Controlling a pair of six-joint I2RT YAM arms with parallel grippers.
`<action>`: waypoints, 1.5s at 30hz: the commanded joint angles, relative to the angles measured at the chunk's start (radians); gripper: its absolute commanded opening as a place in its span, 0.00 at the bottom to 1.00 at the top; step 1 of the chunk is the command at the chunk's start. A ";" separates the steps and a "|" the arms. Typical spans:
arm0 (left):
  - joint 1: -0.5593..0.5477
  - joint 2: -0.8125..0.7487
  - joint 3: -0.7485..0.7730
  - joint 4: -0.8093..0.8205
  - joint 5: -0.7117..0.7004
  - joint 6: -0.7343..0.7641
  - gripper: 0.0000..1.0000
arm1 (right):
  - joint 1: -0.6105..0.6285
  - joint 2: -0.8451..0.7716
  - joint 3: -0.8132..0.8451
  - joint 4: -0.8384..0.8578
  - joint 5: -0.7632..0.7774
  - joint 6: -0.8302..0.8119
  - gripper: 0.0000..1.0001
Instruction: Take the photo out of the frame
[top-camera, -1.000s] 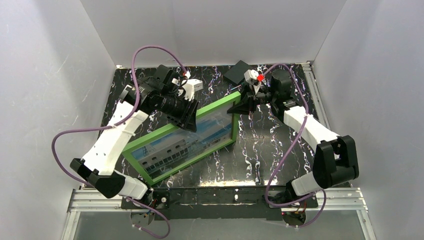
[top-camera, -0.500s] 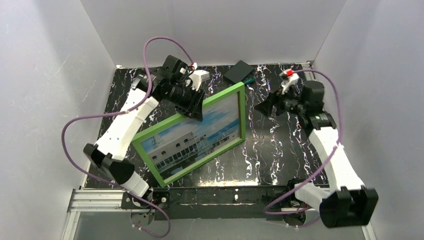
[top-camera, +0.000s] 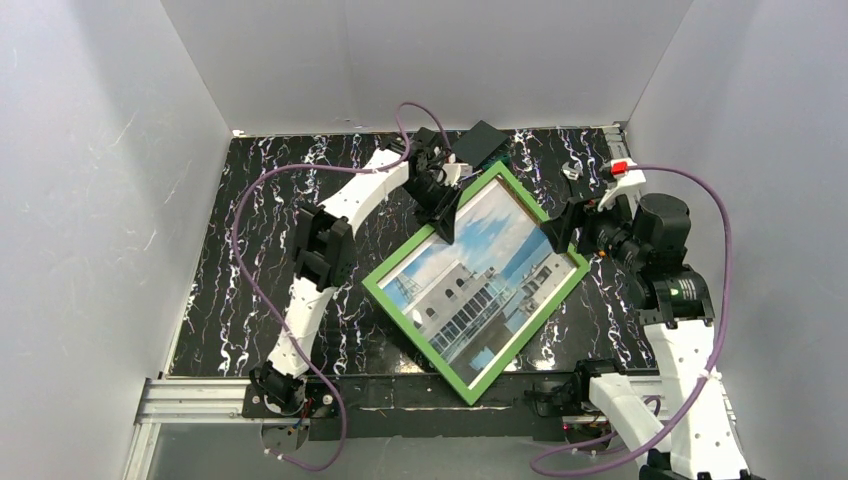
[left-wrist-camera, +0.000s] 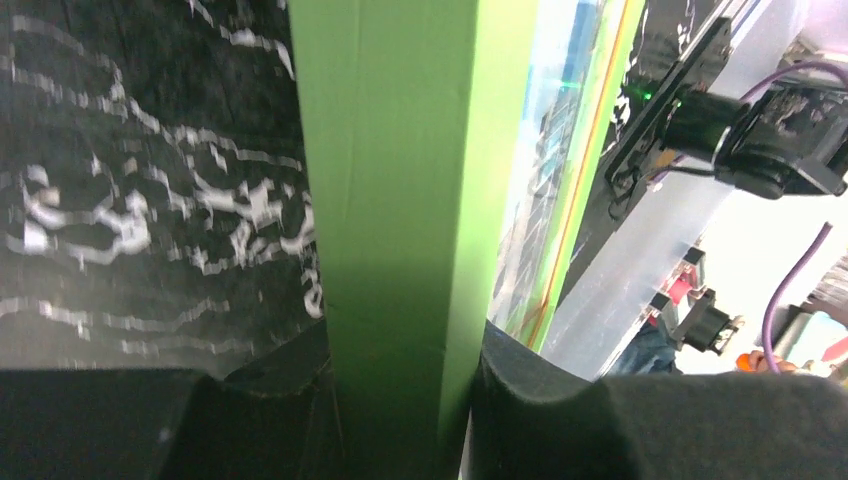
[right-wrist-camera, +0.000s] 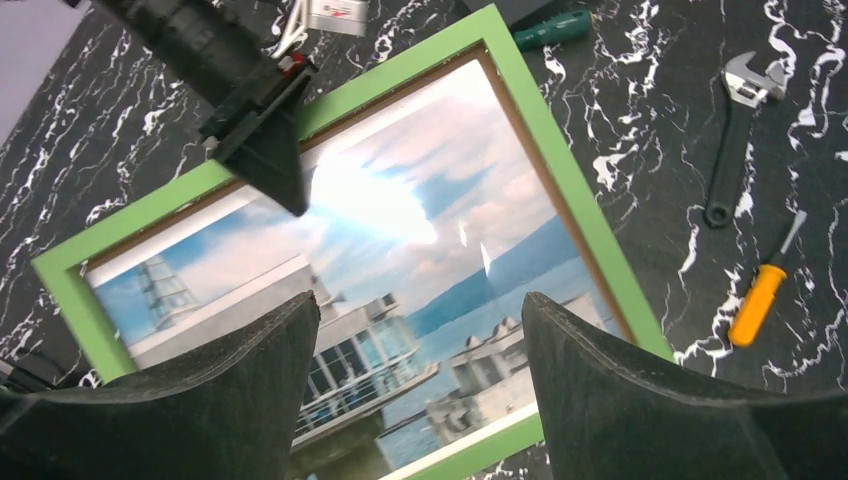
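**A:** What do we find of the frame?

**B:** The green frame (top-camera: 416, 343) sits cornerwise over the desk (top-camera: 260, 250). The photo (top-camera: 480, 280) is inside it, face up: white building, blue sky, water.

**A:** And the arms?

**B:** The left arm reaches far across, and the left tool (top-camera: 447, 222) is clamped on the frame's far-left rail. The right tool (right-wrist-camera: 418, 300) hovers over the photo, jaws wide, holding nothing.

**A:** What can we not make out?

**B:** Whether the frame lies flat or tilted. Its back is hidden, and glare whitens part of the sky.

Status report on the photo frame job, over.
Left end effector clamped on the frame. Right end effector open above the photo. Photo still in the frame. Wrench and orange screwdriver lie beside it, nothing on top.
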 joint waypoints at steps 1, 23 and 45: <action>0.008 0.081 0.133 -0.039 0.111 -0.009 0.00 | 0.006 -0.039 0.015 -0.091 0.078 -0.004 0.82; 0.051 0.261 0.085 0.138 0.187 0.040 0.00 | 0.026 -0.062 -0.138 -0.165 0.107 0.088 0.83; 0.180 -0.016 0.088 0.053 -0.057 -0.217 0.98 | 0.414 0.056 -0.329 -0.274 0.342 0.779 0.88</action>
